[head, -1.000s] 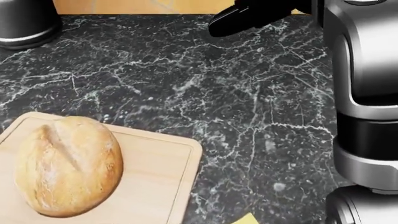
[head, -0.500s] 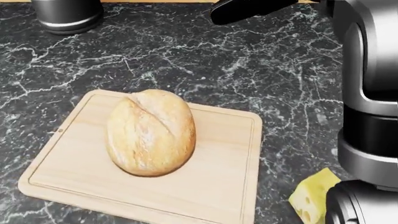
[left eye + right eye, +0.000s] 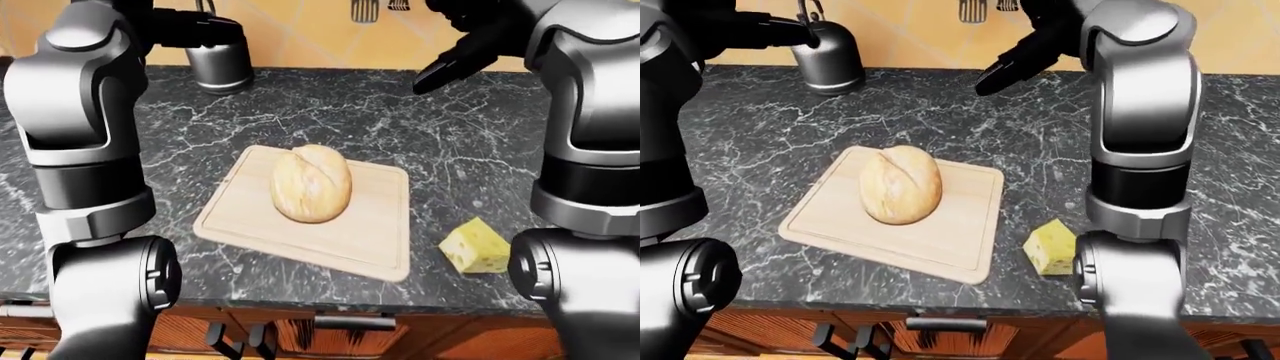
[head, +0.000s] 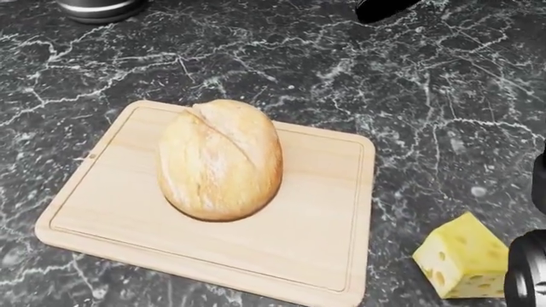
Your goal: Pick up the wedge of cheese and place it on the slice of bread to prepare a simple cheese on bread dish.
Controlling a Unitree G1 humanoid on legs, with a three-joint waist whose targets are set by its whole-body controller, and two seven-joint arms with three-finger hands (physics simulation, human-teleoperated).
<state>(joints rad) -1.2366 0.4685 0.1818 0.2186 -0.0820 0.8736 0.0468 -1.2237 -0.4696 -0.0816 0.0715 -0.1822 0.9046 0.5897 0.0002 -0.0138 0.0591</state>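
A yellow cheese wedge [image 4: 465, 256] with holes lies on the black marble counter, just right of a wooden cutting board [image 4: 315, 236]. On the board rests a round bread loaf [image 4: 220, 158]. My right hand [image 3: 455, 60] hangs open high above the counter, up and to the right of the board, far from the cheese [image 3: 475, 245]. At the upper left of the left-eye view my left hand [image 3: 200, 30] is raised, fingers extended, holding nothing, next to a metal kettle [image 3: 222, 64].
The kettle stands at the counter's upper left by the tiled wall. Utensils [image 3: 365, 9] hang on the wall above. The counter edge [image 3: 330, 304] runs just below the board, with wooden cabinet fronts under it.
The head camera has moved, so the whole picture shifted: board and loaf slid toward the view's centre, the cheese came fully into view, and my right arm left the right side.
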